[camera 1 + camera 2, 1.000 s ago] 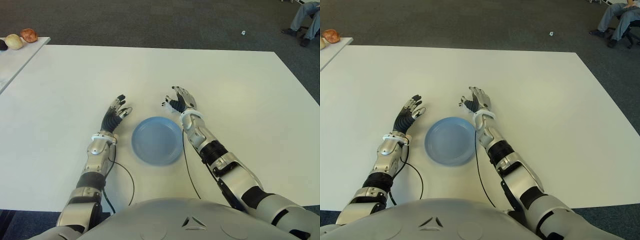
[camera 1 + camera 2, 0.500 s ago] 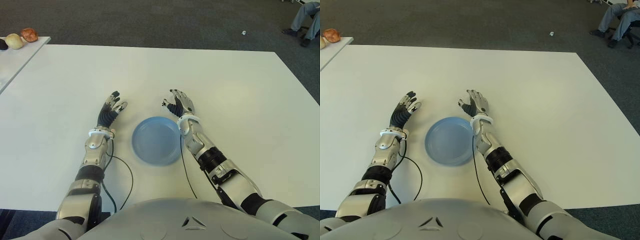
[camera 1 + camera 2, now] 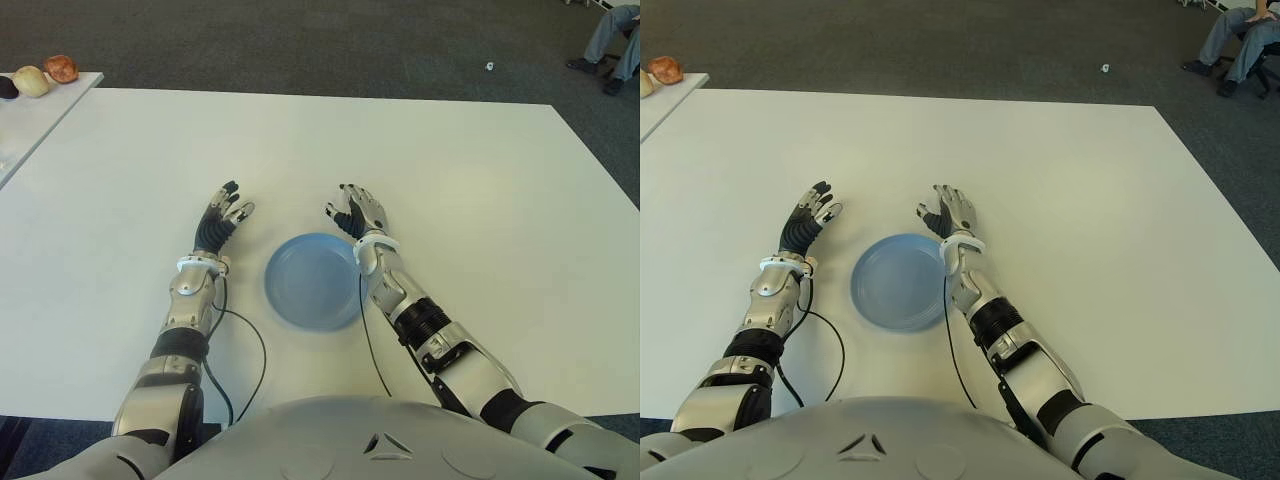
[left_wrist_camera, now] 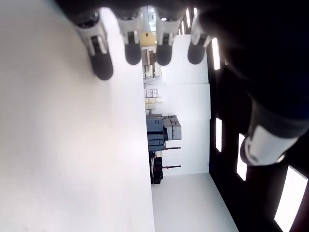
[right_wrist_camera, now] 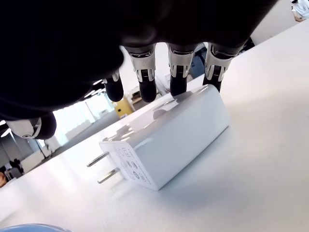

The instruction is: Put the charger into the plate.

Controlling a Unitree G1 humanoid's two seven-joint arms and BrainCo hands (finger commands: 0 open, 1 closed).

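Your right hand (image 5: 159, 72) hovers fingers spread over the white boxy plastic charger (image 5: 166, 137) lying on the white table (image 3: 480, 180) just beyond the round blue plate (image 3: 313, 281); looks light, rigid, probably slick, so pinch its long sides; left hand (image 3: 222, 216) idle, open beside the plate

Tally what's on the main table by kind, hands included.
Charger: 1, white, under the right hand's fingers
Plate: 1, blue
Robot hands: 2, left hand and right hand, both open
Total: 4
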